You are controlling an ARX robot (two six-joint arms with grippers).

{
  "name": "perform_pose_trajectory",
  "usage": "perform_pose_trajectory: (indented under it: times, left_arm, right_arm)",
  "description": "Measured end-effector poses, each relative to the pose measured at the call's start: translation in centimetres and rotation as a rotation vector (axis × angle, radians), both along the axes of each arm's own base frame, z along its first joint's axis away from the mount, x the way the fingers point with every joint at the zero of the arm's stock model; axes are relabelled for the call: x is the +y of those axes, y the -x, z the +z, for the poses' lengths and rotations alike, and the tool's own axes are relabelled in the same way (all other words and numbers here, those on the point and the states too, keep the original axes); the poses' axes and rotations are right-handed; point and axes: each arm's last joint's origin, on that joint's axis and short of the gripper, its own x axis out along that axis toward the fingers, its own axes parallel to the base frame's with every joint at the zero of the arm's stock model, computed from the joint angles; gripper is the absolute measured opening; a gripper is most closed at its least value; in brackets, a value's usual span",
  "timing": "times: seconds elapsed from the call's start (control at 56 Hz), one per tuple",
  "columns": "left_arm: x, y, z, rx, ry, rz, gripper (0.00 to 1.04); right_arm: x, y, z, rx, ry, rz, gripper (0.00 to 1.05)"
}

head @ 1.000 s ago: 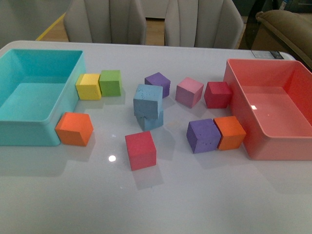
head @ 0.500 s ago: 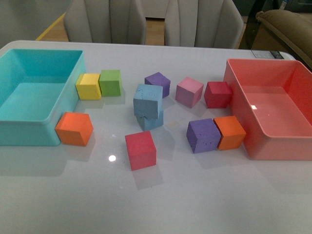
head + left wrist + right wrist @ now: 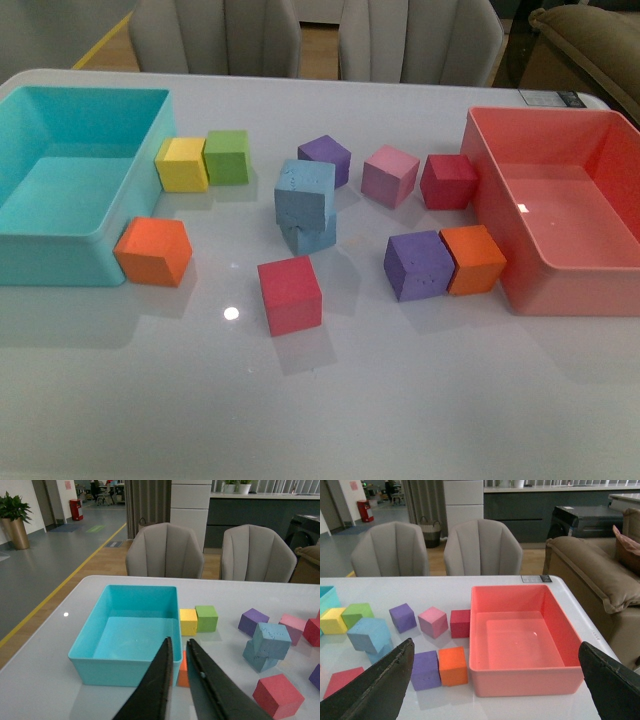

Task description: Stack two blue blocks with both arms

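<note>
Stage of task: the stack appears complete. Near the middle of the white table [image 3: 330, 420], the upper blue block [image 3: 304, 192] rests on the lower blue block [image 3: 311, 236], turned askew and overhanging it; neither arm touches them, so what seems left is only to keep clear. Surroundings, largest first: turquoise bin [image 3: 60, 240] on the left and salmon bin [image 3: 560, 290] on the right, both apparently without contents; then loose cubes ringing the stack: a red cube [image 3: 290, 294] nearest the camera, a purple cube [image 3: 325, 157] just behind, a yellow cube [image 3: 181, 164] touching a green cube [image 3: 227, 156], and a second purple cube [image 3: 418, 265] touching an orange cube [image 3: 472, 260]. Left gripper [image 3: 179, 652]: fingers nearly closed, a narrow gap between them, nothing held, raised above the table. Right gripper [image 3: 495, 680]: fingers spread wide, nothing held, also raised
</note>
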Motion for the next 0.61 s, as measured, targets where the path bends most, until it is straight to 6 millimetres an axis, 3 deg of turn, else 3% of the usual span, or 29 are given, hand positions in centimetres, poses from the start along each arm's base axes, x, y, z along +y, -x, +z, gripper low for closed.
perform_pose_trajectory:
  times: [0.143,0.214,0.357,0.607]
  left_arm:
    - [0.0,0.0,0.0,0.0,0.0,0.0,0.55]
    - [0.0,0.0,0.0,0.0,0.0,0.0,0.74]
    - [0.0,0.0,0.0,0.0,-0.001,0.0,0.97]
    - [0.0,0.0,0.0,0.0,-0.002,0.0,0.96]
  right_arm:
    - [0.0,0.0,-0.01,0.0,0.0,0.0,0.96]
    - [0.0,0.0,-0.01,0.0,0.0,0.0,0.96]
    - [0.0,0.0,-0.01,0.0,0.0,0.0,0.96]
    - [0.0,0.0,-0.01,0.0,0.0,0.0,0.96]
